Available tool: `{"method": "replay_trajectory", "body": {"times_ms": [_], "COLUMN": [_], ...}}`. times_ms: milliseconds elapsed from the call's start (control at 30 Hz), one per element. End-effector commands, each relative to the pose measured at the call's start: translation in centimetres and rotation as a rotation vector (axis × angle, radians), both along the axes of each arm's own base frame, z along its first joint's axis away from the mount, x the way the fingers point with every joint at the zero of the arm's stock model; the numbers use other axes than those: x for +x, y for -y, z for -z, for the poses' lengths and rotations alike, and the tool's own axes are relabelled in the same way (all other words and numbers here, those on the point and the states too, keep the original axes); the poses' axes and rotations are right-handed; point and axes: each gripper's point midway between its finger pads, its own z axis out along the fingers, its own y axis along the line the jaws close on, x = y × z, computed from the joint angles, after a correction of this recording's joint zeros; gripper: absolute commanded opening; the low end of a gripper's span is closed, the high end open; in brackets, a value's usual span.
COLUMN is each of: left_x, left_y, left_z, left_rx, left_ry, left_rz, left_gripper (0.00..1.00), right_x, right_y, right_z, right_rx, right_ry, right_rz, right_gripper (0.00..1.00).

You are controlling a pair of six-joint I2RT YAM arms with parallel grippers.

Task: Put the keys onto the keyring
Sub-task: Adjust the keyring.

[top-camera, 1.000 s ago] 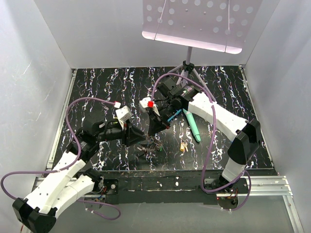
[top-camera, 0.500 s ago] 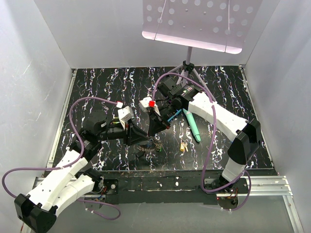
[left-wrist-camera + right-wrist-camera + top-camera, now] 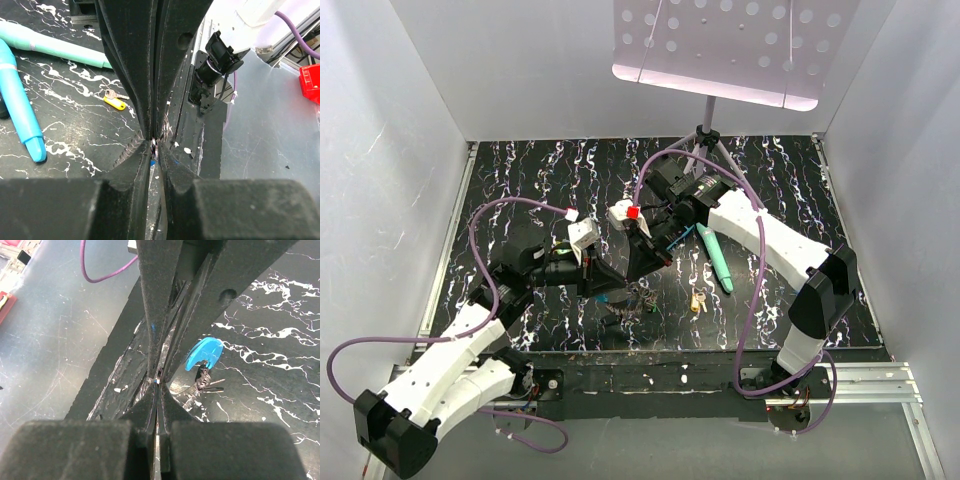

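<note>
Left arm shifts right; left gripper (image 3: pixel 616 289) narrow, right gripper (image 3: pixel 634 277) clamped, both pinch keyring (image 3: pixel 638 298) above black marbled table (image 3: pixel 520 180), white walls (image 3: pixel 380 150) around.

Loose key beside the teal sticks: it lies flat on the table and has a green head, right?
Not quite: its head is yellow, not green, as the left wrist view shows. The loose key does lie flat on the table beside the teal sticks.
</note>
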Motion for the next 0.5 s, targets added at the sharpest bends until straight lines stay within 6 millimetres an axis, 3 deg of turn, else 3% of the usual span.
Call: {"method": "replay_trajectory", "body": {"times_ms": [0, 200, 333, 467], "left_x": [-0.53, -0.46, -0.47, -0.18], "left_y": [0.23, 0.12, 0.15, -0.24], "left_z": [0.24, 0.53, 0.39, 0.29], "left_rx": [-0.001, 0.015, 0.015, 0.029], "left_ry": [-0.015, -0.03, -0.025, -0.003], "left_rz": [0.032, 0.022, 0.028, -0.005], "left_gripper": [0.12, 0.14, 0.0, 0.0], "right_x": [-0.36, -0.31, -0.36, -0.29], "right_y": [-0.67, -0.68, -0.69, -0.76], "right_z": [-2.64, -2.54, -2.54, -2.64], "right_rx": [0.087, 0.078, 0.074, 0.057], "right_ry": [-0.005, -0.018, -0.028, -0.047], "right_rz": [-0.026, -0.021, -0.019, -0.006], "right_gripper": [0.01, 0.01, 0.01, 0.01]}}
